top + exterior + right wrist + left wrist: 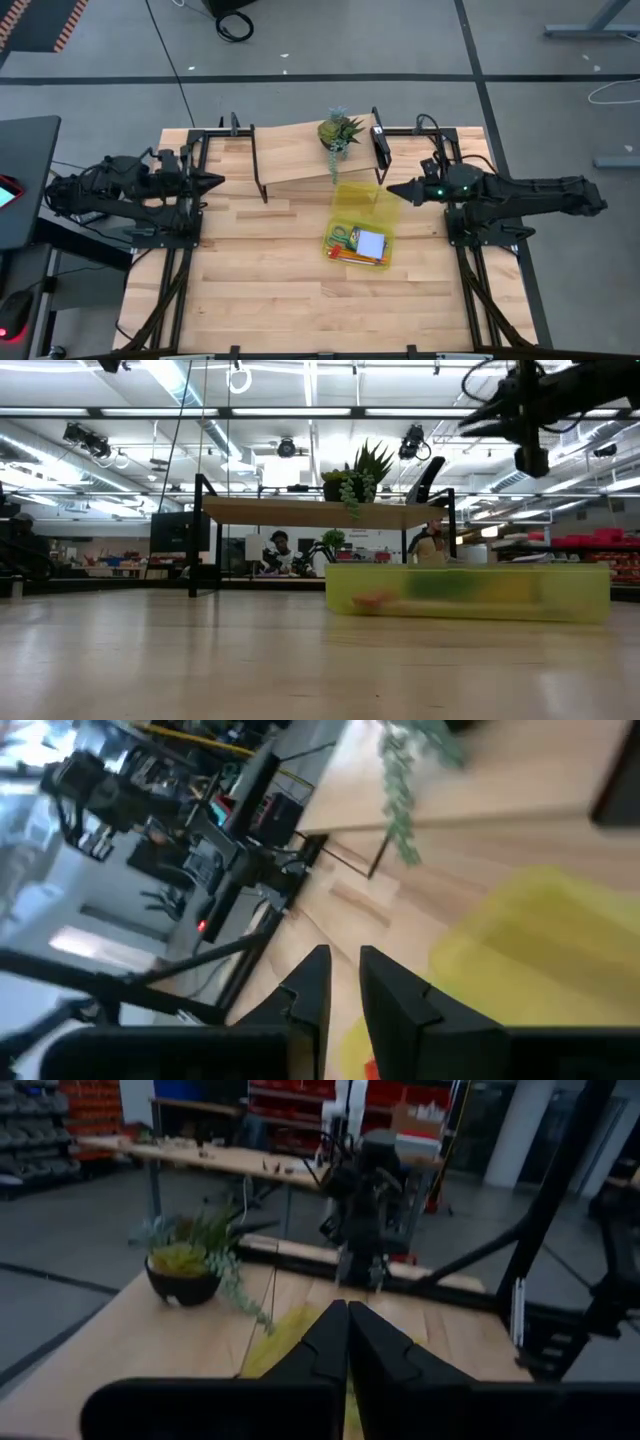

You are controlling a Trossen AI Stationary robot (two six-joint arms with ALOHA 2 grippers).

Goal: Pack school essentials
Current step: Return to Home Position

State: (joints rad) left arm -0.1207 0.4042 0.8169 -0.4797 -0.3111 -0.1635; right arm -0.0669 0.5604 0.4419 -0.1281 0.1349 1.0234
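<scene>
status: essentials are in the yellow box (pixel 500 600), mid-right on the table (pixel 260 290). from above i can make out the green-handled scissors (pixel 340 237), the pale blue notepad (pixel 371 243) and the orange pencils (pixel 352 258) along one edge. can't separate the crayon box or the pink pen from the rest. low view only shows orange and green smears through the wall.

left gripper (pixel 212 180): fingers pressed together, empty, parked at the left edge of the table, well apart from the box. low risk.

right gripper (pixel 392 191): fingers slightly parted, nothing between them, raised off the table just beside the box's open lid (pixel 355 197). this is where the risk is.

what could go wrong, my read:
- lid strike. the lid lies open toward the shelf (pixel 295 155), with the right fingertips close to its edge. if the retract path dips or swings inward, it clips the lid and drags or tips the box. the box looks light and thin-walled, so i'd expect it to slide, not resist.
- spill. with the lid open, nothing holds the contents in. a knock could roll the pencils out, and the packing comes undone.
- plant (pixel 340 131). it sits on the shelf edge with fronds trailing down near the lid. a wide sweep could snag them or bump the shelf post beside the arm.
- fingers aren't fully together, so a tip could hook the lid rim on the way past.

safest is a retract straight up and back, away from the box.
</scene>
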